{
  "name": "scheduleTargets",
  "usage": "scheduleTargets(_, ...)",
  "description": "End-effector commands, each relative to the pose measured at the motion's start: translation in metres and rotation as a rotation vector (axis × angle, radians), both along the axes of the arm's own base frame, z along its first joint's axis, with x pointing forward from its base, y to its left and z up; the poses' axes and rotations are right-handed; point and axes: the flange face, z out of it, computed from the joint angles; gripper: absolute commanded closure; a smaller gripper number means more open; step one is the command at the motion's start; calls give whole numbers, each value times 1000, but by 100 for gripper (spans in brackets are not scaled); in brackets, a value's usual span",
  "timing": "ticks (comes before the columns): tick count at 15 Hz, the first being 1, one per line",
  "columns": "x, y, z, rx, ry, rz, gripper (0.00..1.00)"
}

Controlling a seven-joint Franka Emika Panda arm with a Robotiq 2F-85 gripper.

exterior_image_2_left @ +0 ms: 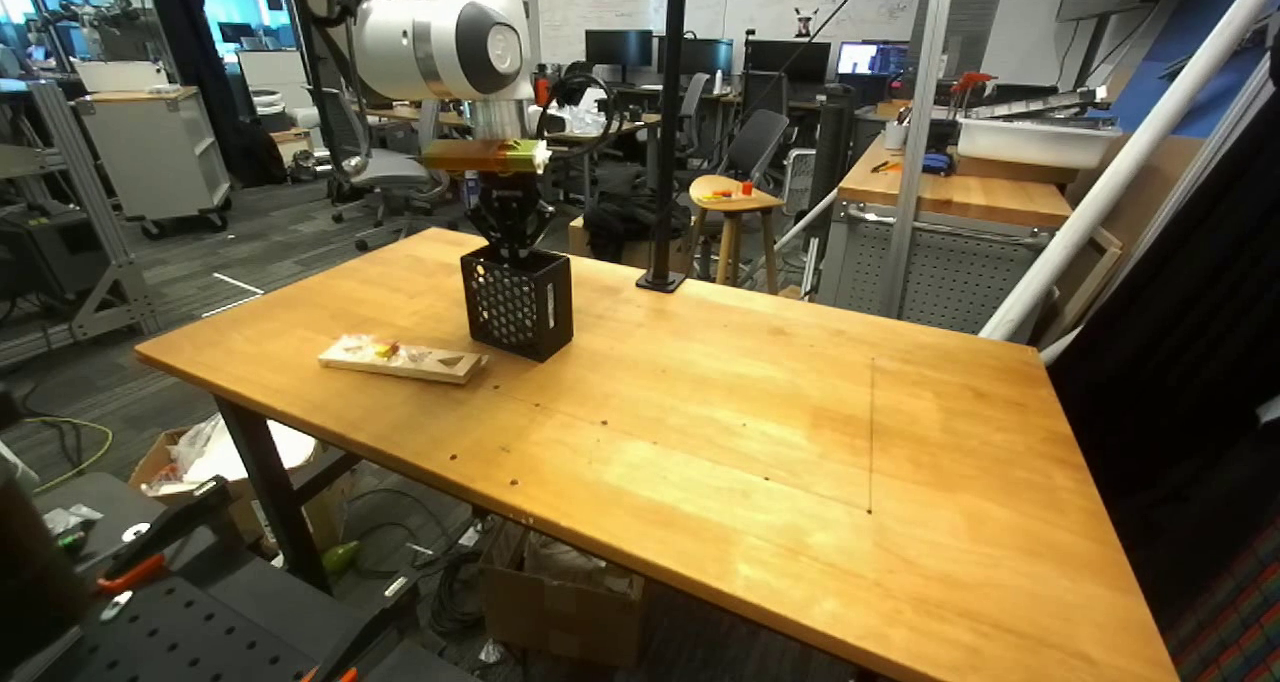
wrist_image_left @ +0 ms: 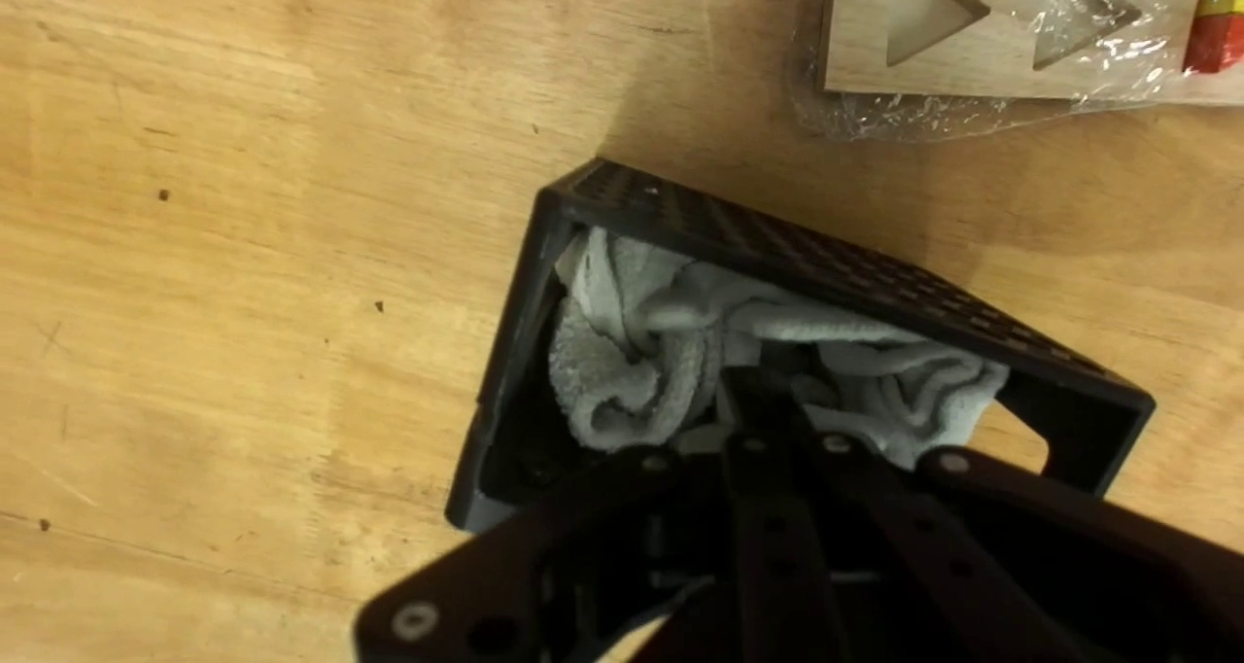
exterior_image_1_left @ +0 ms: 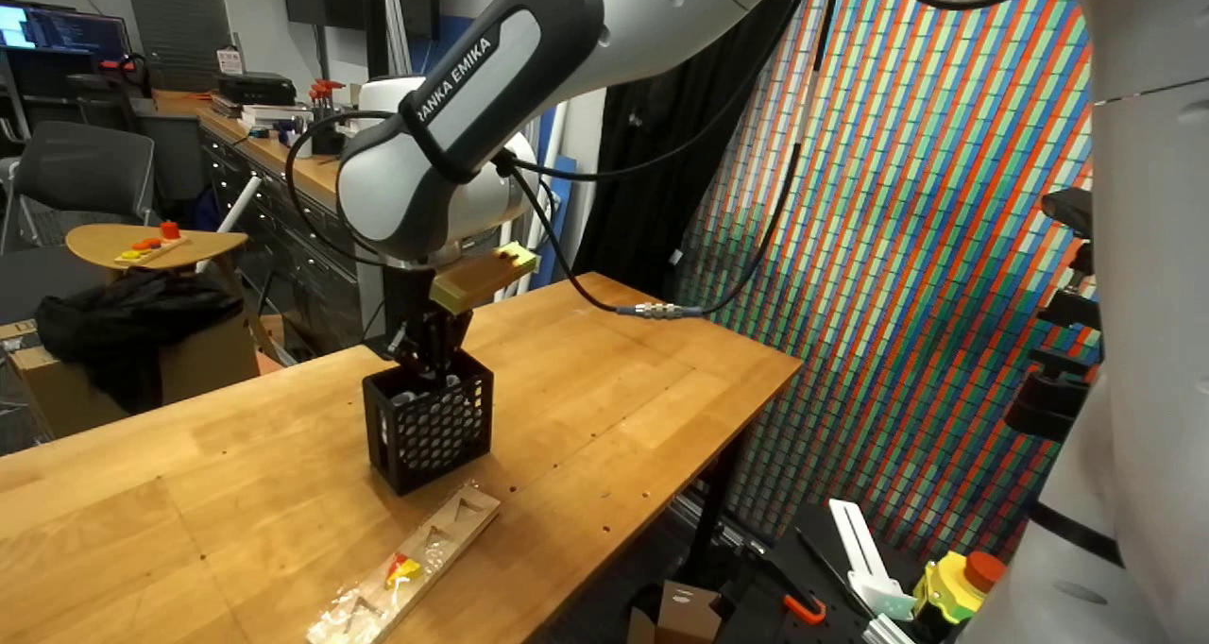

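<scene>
Presently, the fingers (wrist_image_left: 758, 405) are standing together, tips pointing down inside a black basket (wrist_image_left: 846, 289) and sitting against or just beside grey cloth (wrist_image_left: 690, 323); the views are not showing whether any fabric is caught between them. The cloth is lying bunched and folded within the basket, taking up much of its interior. The basket is standing upright on the wooden bench (exterior_image_2_left: 750, 422), a honeycomb-holed wall showing in both exterior views. In an exterior view, a pale wooden board (exterior_image_2_left: 430, 362) with triangular recesses is lying flat in clear wrap to the near left of the basket; red and yellow bits (exterior_image_1_left: 402, 572) are resting on it. The arm (exterior_image_1_left: 557, 40) is arching over the basket. Beyond the bench, at far left, a small stool (exterior_image_1_left: 99, 240) is carrying coloured pieces.
</scene>
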Motion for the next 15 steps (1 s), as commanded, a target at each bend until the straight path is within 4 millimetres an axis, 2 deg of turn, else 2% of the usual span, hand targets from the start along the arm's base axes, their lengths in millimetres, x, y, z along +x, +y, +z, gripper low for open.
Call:
scheduleTargets(1, -6, 4, -4, 4, -17, 0, 99)
scheduleTargets(5, -6, 6, -19, 15, 0, 3, 99)
scheduleTargets(12, -3, 21, -54, 72, 29, -2, 99)
scheduleTargets(15, -2, 26, -60, 101, 36, -22, 99)
